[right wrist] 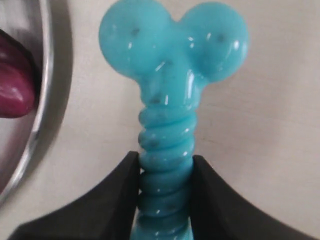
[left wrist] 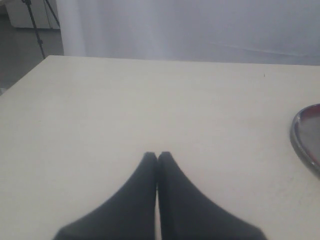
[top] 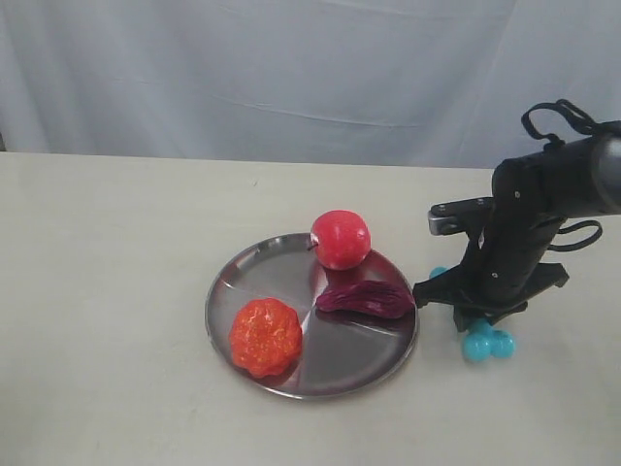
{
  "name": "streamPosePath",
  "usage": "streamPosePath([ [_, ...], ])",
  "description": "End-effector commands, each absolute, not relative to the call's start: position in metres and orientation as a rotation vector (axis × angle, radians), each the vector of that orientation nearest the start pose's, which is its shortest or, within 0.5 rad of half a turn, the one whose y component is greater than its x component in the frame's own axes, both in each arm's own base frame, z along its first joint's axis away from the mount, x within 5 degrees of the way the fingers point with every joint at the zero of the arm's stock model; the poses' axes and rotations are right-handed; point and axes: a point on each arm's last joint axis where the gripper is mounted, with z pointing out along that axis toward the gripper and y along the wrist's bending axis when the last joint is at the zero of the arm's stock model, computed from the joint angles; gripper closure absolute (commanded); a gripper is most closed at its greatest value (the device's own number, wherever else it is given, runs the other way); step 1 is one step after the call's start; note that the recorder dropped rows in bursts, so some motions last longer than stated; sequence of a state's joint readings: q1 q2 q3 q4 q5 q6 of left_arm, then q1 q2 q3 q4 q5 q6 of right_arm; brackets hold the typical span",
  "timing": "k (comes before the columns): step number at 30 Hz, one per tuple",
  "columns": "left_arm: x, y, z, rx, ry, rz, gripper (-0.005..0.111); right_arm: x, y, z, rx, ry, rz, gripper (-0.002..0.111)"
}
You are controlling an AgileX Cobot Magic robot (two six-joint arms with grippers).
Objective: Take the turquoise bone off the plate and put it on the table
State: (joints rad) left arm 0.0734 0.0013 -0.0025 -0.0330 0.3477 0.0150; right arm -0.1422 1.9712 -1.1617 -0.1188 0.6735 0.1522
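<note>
The turquoise bone [top: 487, 342] is off the plate, just right of the silver plate [top: 275, 383] over the cream table [top: 107, 252]. My right gripper [top: 473, 313] is shut on its ribbed shaft; in the right wrist view the black fingers [right wrist: 117, 200] press both sides of the turquoise bone [right wrist: 167, 100], whose knobbed end points away over the table [right wrist: 280, 125]. Whether it touches the table I cannot tell. The plate's rim [right wrist: 42, 90] lies close beside it. My left gripper [left wrist: 158, 156] is shut on nothing, high over bare table [left wrist: 125, 100], with the plate's edge [left wrist: 301, 140] off to one side.
On the plate lie a red apple [top: 341, 239], an orange ridged fruit toy [top: 265, 336] and a dark purple piece [top: 366, 299], also seen as the purple piece [right wrist: 15, 80]. A white curtain [top: 291, 68] hangs behind the table.
</note>
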Motion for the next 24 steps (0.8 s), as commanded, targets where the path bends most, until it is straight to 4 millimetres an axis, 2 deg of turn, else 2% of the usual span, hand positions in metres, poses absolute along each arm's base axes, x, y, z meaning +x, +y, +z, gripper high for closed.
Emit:
streamPosePath([
  [1,0.053,0.003,0.182,-0.081,1.824,0.031,0.107,0.361,-0.061,0.131,0.289,2.933,-0.121,0.109],
  [4,0.053,0.003,0.182,-0.081,1.824,0.031,0.107,0.361,-0.061,0.131,0.262,2.936,-0.124,0.107],
  [5,0.053,0.003,0.182,-0.081,1.824,0.031,0.107,0.361,-0.061,0.131,0.260,2.936,-0.124,0.103],
  [9,0.053,0.003,0.182,-0.081,1.824,0.031,0.107,0.360,-0.060,0.131,0.268,2.938,-0.117,0.072],
  [12,0.053,0.003,0.182,-0.081,1.824,0.031,0.107,0.360,-0.060,0.131,0.277,2.939,-0.109,0.055],
  [18,0.053,0.003,0.182,-0.081,1.824,0.031,0.107,0.357,-0.059,0.132,0.299,2.964,-0.110,0.054],
  [20,0.053,0.003,0.182,-0.081,1.824,0.031,0.107,0.355,-0.059,0.144,0.301,2.955,-0.113,0.054],
  [24,0.053,0.003,0.182,-0.081,1.824,0.031,0.107,0.344,-0.058,0.195,0.300,2.850,-0.121,0.054],
])
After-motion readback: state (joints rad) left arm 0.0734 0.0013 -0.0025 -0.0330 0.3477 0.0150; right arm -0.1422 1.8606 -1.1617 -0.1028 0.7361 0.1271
